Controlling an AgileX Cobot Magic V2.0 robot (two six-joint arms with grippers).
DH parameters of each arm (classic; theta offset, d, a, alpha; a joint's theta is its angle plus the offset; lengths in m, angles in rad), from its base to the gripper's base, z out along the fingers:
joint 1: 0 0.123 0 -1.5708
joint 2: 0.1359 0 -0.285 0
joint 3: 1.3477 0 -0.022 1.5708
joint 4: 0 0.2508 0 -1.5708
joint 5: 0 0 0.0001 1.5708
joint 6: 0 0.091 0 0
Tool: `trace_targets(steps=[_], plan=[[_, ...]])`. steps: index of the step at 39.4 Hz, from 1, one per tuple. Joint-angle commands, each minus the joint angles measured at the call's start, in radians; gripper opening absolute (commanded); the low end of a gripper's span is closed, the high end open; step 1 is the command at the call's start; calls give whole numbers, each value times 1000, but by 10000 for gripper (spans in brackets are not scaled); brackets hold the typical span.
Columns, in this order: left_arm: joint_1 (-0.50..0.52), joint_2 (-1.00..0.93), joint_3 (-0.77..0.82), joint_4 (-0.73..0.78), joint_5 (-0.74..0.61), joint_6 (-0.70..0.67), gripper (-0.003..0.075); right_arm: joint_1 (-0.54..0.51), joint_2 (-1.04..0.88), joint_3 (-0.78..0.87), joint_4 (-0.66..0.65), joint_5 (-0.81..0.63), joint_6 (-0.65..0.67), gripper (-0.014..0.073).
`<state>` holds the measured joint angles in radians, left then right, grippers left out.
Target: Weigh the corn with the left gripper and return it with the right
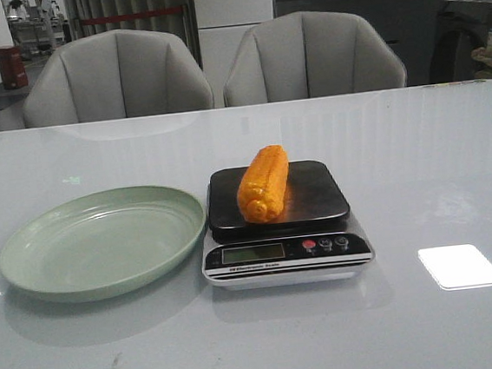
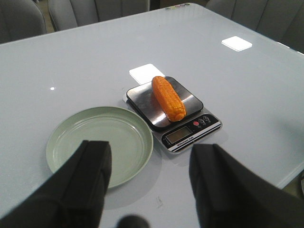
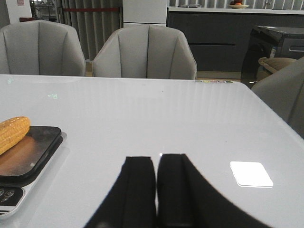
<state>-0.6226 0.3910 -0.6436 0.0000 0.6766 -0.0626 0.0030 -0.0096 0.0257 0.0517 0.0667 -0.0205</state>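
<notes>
in the front view the corn (image 1: 263, 184) lies on the dark platform of a kitchen scale (image 1: 283, 222), its length running away from the camera and its blunt end toward the scale's display; the cob sits on the left half of the platform. just left of the scale, an empty pale green plate (image 1: 26, 258) rests on the white surface (image 1: 420, 185), its rim very close to the scale's edge. two grey chairs (image 1: 115, 75) stand behind the surface, and no arm shows here. in the left wrist view the left pincer (image 2: 149, 183) hangs above the surface with its two black fingers (image 2: 92, 178) spread wide apart and nothing between them; beyond the gap lie the plate (image 2: 61, 142) and the scale (image 2: 190, 135), with the corn (image 2: 168, 97) resting diagonally on the platform, well apart from the pincer. in the right wrist view the right pincer (image 3: 156, 190) has its two fingers slightly apart, holding nothing, above bare surface (image 3: 142, 109); the tip of the corn (image 3: 12, 133) and a corner of the scale (image 3: 28, 161) show at the edge, apart from the pincer.
</notes>
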Motion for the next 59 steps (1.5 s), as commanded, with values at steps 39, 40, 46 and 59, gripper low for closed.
trace_targets(steps=[39,40,46,59], plan=[[-5,-416,222,49,-105,-1,124,-4,43,-90,-10,-203,61,186],[-5,-416,222,49,-105,-1,124,-4,59,-104,-10,-193,61,186],[-5,-416,222,49,-105,-1,124,-4,205,-234,-10,-106,61,186],[-5,-416,222,49,-105,-1,124,-4,374,-398,4,121,62,186]])
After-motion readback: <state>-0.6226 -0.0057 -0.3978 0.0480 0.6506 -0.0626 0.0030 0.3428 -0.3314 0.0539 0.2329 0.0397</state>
